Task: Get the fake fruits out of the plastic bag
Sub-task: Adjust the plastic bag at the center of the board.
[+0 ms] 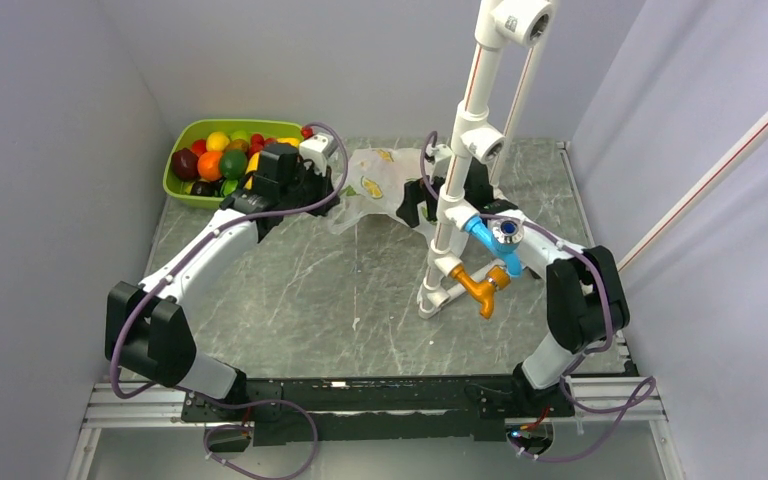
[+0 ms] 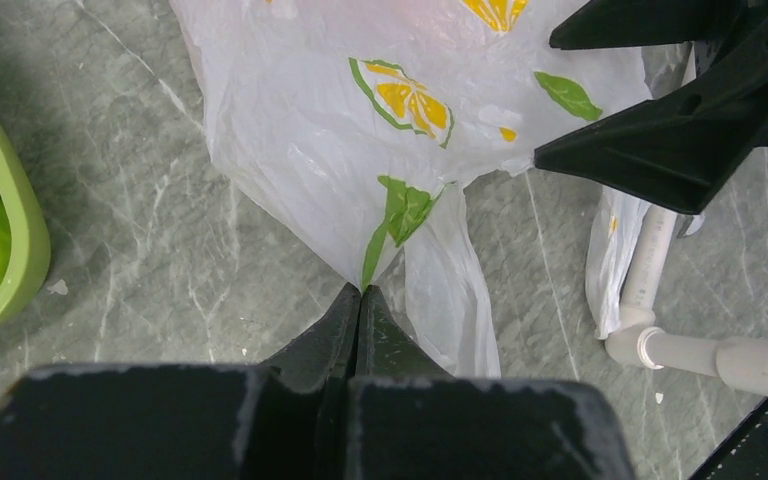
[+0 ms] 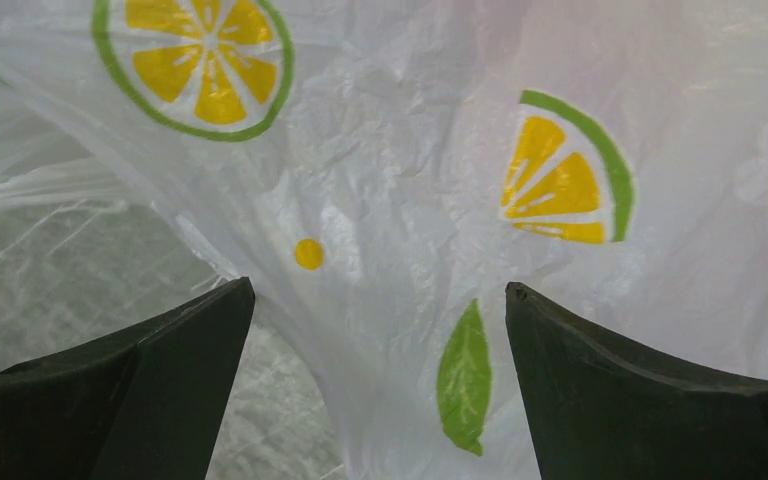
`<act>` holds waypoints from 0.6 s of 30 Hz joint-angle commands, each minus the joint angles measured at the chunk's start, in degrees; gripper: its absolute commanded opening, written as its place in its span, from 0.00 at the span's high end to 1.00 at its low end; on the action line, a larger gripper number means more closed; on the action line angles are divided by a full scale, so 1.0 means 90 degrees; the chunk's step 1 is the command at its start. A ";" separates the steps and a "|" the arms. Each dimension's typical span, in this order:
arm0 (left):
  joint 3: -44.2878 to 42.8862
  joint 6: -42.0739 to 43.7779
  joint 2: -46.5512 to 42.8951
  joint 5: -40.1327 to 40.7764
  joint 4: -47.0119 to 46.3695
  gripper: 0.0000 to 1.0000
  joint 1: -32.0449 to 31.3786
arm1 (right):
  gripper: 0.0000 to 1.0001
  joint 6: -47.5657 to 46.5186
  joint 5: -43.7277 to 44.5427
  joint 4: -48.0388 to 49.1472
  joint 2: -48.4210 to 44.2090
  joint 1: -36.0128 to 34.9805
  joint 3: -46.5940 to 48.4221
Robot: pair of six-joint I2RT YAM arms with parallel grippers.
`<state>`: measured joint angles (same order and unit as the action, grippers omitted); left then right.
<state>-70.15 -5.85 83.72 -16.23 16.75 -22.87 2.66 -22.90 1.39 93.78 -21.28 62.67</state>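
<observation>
The plastic bag (image 1: 375, 180) hangs crumpled above the marble table (image 1: 310, 290), just right of the lime-green tray (image 1: 174, 186) and between the two grippers. Its contents cannot be made out through the film, so any fake fruits still inside are not seen. Only a print of lemon slices and green leaves is shown. The left gripper (image 2: 360, 292) is closed tight on a lower fold of the bag. The right gripper (image 3: 378, 285) is spread wide against the film, gripping nothing; from above it is largely masked by a white pipe stand (image 1: 447, 215).
</observation>
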 commanded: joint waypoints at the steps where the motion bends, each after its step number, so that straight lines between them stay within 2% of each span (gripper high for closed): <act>1: -0.0124 -0.0180 -0.0110 -0.0204 -0.0359 1.00 0.0071 | 0.00 -0.0057 0.1212 0.0439 0.0145 -0.0184 0.0329; 2: -0.0106 -0.0188 -0.0119 -0.0186 -0.0378 1.00 0.0071 | 0.00 0.0080 0.1669 0.0508 0.0166 -0.0226 0.0292; 3: -0.0110 -0.0180 -0.0125 -0.0180 -0.0377 1.00 0.0073 | 0.00 0.0134 0.1729 0.0568 0.0182 -0.0240 0.0258; 8: -0.0114 -0.0165 -0.0074 -0.0219 -0.0422 1.00 0.0079 | 0.00 -0.0190 0.0593 0.0653 0.0260 -0.0292 0.0243; 14: -0.0222 -0.0198 0.0159 -0.0217 -0.0309 1.00 0.0085 | 0.00 0.0249 0.0273 0.0526 0.0052 -0.0287 0.0489; 18: -0.0339 -0.0226 0.0293 -0.0249 -0.0177 1.00 0.0081 | 0.00 0.0488 -0.0293 0.0278 0.0237 -0.0338 0.0936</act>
<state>-70.35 -7.16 85.56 -16.97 15.73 -22.31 4.60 -19.73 2.70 96.05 -23.73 65.67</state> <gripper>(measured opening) 0.010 0.993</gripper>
